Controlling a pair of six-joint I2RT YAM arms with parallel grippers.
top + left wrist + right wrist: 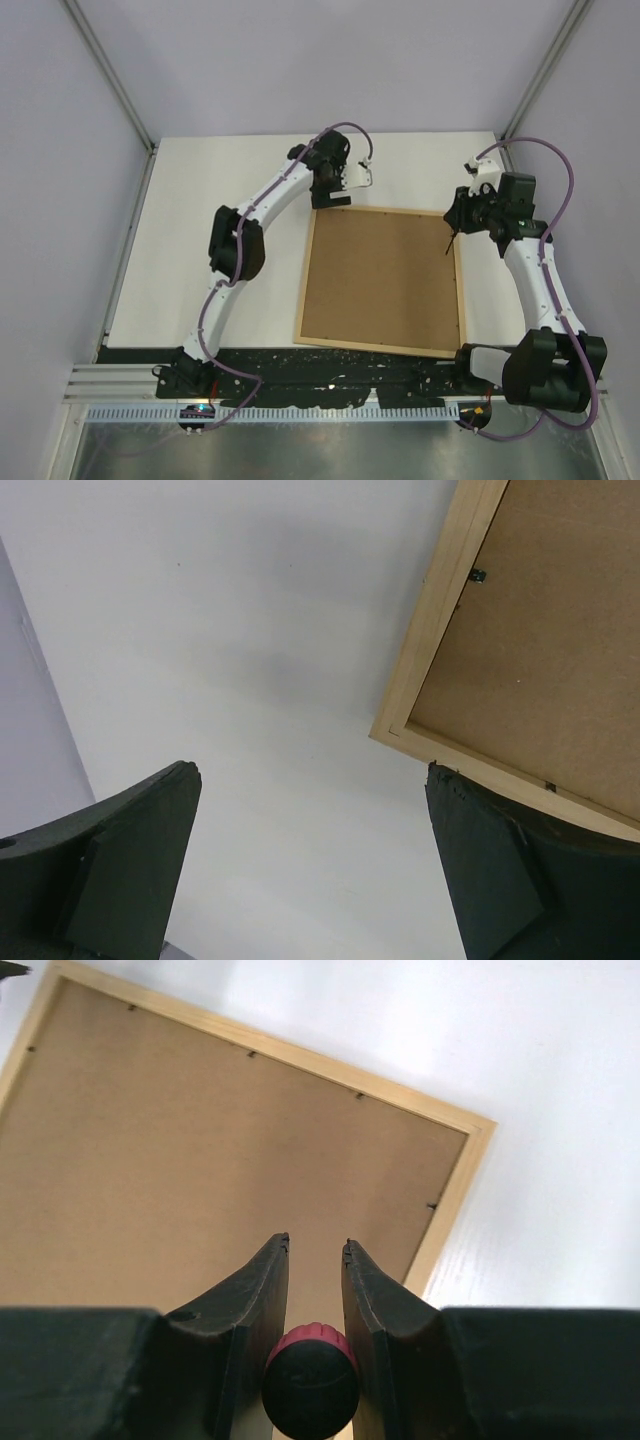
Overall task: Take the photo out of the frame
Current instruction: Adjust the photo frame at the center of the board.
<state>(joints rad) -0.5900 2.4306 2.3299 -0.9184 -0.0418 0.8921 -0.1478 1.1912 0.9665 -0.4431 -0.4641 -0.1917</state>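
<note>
The frame point(385, 280) lies back-up mid-tabletop point(220, 230), with the photo hidden under its fibreboard panel point(200, 1160). The right gripper point(315, 1245) pinches a red-handled tool point(310, 1380). The left gripper point(310, 770) gapes empty by the frame's far-left corner. Lever each metal tab point(478, 575) gently.

White table point(200, 200); light-wood frame point(385, 280) flat on it, brown back up.
</note>
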